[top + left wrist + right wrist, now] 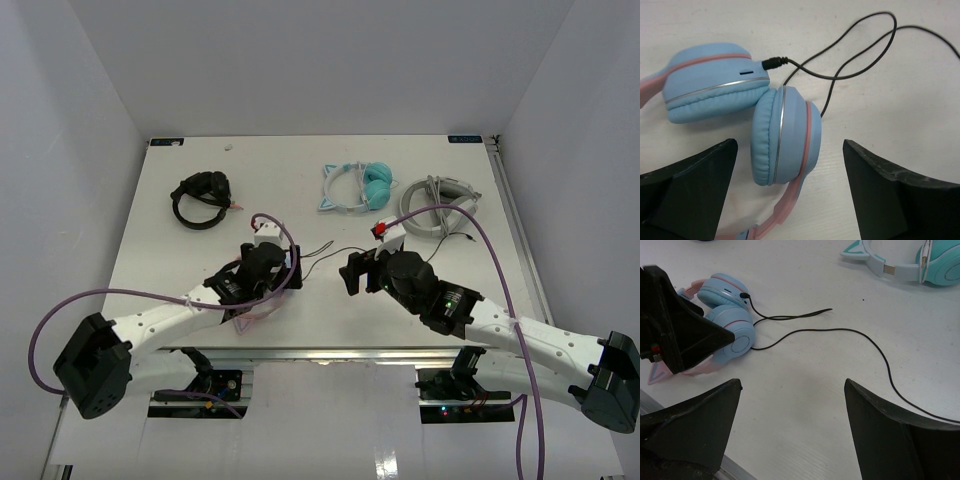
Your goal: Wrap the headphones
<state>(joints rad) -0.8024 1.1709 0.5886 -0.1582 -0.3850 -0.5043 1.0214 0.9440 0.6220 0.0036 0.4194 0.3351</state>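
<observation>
Headphones [785,135]: pink band, light blue cups; lying on the table [330,310] near its front edge, left of middle, right under my left gripper [789,142]; the two ear cups are folded in and touching each other
Left jaws: wide apart; one finger on each side of the lower ear cup [790,145]; can't see either finger touching it, so nothing's gripped
Cable [840,329]: thin and black; its plug [771,63] sits in the upper ear cup [710,80]; from there it lies loose on the table in a couple of slack curves, trailing off toward my right side
Right gripper [792,385]: over bare table, near the headphones but apart from them
Right jaws: also wide apart, holding nothing; the cable passes just beyond the right-hand finger and runs out of my wrist view
Other stuff: teal cat-ear headphones [362,186] and grey-white headphones [440,205] at the far right of the table, just beside each other; black headphones [202,197] at the far left; all well apart from both grippers
</observation>
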